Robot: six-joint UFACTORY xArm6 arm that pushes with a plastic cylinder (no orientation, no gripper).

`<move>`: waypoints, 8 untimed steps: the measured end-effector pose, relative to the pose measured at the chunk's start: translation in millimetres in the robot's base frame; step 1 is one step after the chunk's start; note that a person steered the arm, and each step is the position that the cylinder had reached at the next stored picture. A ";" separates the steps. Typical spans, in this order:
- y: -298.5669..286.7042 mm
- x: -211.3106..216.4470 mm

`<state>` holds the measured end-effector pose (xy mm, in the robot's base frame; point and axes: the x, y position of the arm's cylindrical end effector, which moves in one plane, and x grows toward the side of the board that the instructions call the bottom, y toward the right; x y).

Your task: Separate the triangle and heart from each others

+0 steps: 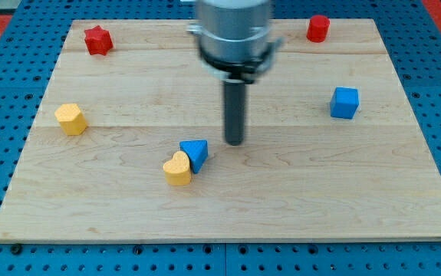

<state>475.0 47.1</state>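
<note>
A blue triangle block [195,152] lies near the board's middle, low in the view. A yellow heart block [178,169] touches it on its lower left side. My tip [235,142] stands on the board just to the right of the triangle and slightly above it, a small gap away, touching neither block.
A red star block [97,40] sits at the top left, a red cylinder-like block [317,28] at the top right, a blue cube [344,102] at the right, and a yellow block [70,119] at the left. The wooden board [297,199] rests on a blue pegboard.
</note>
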 end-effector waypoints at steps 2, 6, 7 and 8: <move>-47.0 44.8; -116.6 22.0; -167.2 38.3; -156.1 37.8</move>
<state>512.8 -109.1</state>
